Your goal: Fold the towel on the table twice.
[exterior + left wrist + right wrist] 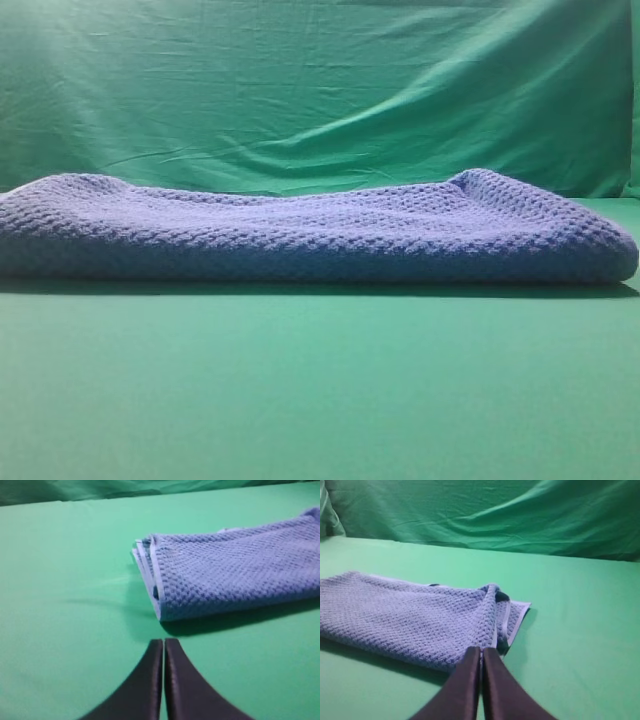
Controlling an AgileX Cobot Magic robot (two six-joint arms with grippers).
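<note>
Towel: towel (320,232) lies folded on the table (320,390), a long low blue-grey bundle running from nine o'clock to three o'clock across the exterior high view, its waffle knit bumpy on top and its two far corners humped up a little.
Layers: from the left wrist view the towel (235,570) shows several stacked layers at its near end, their thin pale edges lined up one beside another.
Right end: from the right wrist view the towel (405,617) has a corner turned over at about two o'clock, with a pale strip of edge resting flat on the table (580,630).
Left gripper: left gripper (164,641) sits at six o'clock in its own view, the two black fingers pressed together with nothing between them, a short way off the towel's layered end and not touching it.
Right gripper: right gripper (481,650) is likewise closed up tight and empty, its tips just in front of the towel's near edge; whether they touch the cloth I cannot tell.
Backdrop: wrinkled green cloth (320,90) hangs behind the table at twelve o'clock.
</note>
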